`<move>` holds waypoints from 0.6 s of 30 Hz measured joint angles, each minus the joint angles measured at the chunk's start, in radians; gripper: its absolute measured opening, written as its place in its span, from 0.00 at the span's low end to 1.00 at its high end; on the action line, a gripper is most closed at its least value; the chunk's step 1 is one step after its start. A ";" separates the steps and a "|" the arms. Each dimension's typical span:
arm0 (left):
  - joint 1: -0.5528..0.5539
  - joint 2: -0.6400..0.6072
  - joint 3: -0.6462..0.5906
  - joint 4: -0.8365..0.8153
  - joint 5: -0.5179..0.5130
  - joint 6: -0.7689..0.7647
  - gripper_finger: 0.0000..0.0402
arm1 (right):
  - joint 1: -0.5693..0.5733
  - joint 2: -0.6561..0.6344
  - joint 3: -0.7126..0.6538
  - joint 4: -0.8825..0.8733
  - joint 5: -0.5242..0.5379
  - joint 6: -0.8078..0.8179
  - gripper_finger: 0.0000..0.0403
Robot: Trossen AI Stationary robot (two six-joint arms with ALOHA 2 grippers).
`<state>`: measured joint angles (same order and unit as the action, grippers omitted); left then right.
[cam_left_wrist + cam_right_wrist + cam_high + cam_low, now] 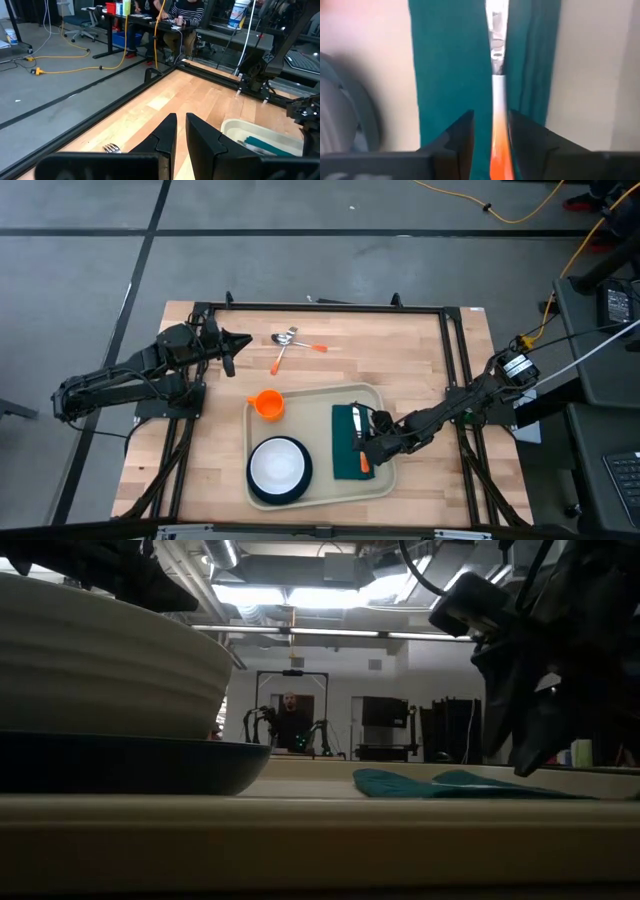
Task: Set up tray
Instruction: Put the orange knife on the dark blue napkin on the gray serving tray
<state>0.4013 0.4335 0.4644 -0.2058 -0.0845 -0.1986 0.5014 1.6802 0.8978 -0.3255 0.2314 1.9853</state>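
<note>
I see one tray (pixel 318 394) lower centre of the high view on the bench (pixel 420 350). On it: one plate (pixel 262 490) with one white bowl (pixel 278 463), one orange cup (pixel 267 404), one green napkin (pixel 347 442). Two utensils (pixel 288 342) lie on bare wood, upper centre. Right tool (pixel 364 448) over the napkin, fingers apart around an orange-handled utensil (pixel 498 120). Left tool (pixel 231 352) upper left, fingers together, empty.

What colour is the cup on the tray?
Orange; the cup shows best in the high view.

The right end effector (pixel 368 448) hides part of the orange-handled utensil (pixel 498 125), its tip blurred.
</note>
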 joint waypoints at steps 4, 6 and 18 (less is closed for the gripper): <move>0.000 0.000 0.000 0.000 0.000 0.000 0.08 | 0.000 0.000 0.000 0.019 0.001 -0.004 0.32; 0.000 0.000 0.000 0.000 0.000 0.000 0.08 | 0.000 0.000 0.000 0.019 0.001 -0.004 0.32; 0.000 0.000 0.000 0.000 0.000 0.001 0.08 | -0.001 0.000 0.042 0.071 0.108 -0.118 0.32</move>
<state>0.4011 0.4335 0.4644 -0.2058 -0.0846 -0.1978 0.5007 1.6798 0.9400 -0.2543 0.3396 1.8675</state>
